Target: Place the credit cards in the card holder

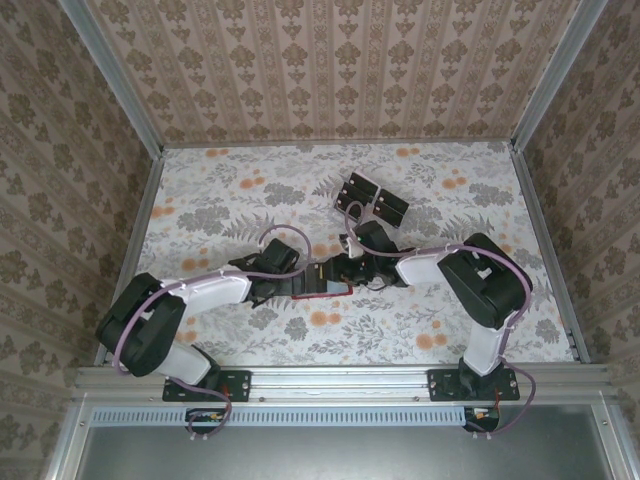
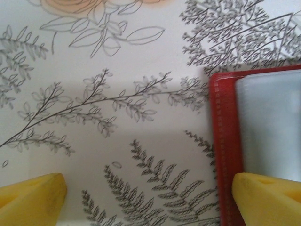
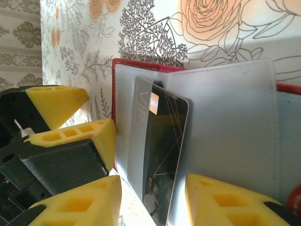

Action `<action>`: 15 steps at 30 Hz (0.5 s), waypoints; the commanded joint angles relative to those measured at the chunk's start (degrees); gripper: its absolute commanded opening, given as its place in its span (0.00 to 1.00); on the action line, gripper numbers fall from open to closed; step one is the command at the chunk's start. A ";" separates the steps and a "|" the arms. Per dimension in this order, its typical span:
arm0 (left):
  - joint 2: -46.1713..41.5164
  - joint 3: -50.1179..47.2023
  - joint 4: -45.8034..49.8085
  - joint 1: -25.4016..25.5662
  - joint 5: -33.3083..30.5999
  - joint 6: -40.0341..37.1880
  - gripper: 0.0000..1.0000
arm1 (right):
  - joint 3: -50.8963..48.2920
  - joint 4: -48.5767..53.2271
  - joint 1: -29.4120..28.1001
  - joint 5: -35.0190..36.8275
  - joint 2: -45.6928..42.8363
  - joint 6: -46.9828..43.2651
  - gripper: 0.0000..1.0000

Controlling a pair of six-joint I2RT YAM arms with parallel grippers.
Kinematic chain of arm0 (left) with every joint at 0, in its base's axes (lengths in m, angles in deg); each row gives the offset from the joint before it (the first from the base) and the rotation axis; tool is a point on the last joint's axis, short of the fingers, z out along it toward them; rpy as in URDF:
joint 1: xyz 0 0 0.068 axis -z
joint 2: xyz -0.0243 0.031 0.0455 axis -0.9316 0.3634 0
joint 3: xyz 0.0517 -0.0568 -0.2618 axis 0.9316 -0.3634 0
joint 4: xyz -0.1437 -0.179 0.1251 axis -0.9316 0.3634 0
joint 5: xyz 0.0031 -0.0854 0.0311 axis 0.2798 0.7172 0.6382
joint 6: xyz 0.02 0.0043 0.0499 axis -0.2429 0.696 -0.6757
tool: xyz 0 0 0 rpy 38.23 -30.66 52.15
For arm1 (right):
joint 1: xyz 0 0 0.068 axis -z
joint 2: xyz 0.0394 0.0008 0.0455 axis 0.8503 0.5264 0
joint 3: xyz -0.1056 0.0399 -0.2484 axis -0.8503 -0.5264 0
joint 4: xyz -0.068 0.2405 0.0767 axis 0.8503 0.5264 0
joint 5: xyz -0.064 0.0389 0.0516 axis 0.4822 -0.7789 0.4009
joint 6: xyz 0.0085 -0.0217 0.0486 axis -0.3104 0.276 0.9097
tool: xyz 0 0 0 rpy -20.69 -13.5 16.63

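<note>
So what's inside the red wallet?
One black credit card stands partway in among the red wallet's cloudy clear pockets. Those pocket leaves cover whatever lies behind them, so I can't tell if more cards are in there.

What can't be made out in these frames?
Top view: card holder mostly hidden beneath left arm and right arm; only a red edge and part of the pockets and black card show.
Top view: spare credit cards too small to count.
Right wrist view: print on the inserted card blurred; its depth in the pocket unclear.
Left wrist view: card holder cut off by the right edge.
</note>
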 commanded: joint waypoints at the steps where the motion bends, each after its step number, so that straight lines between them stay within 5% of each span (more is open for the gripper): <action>1: -2.49 1.21 4.39 -1.00 -0.33 -0.08 1.00 | 1.38 9.38 0.30 4.47 -1.04 -2.79 0.42; 15: -0.61 0.11 3.79 -3.09 -0.19 -0.71 1.00 | 4.39 10.87 0.14 4.24 1.78 -1.95 0.15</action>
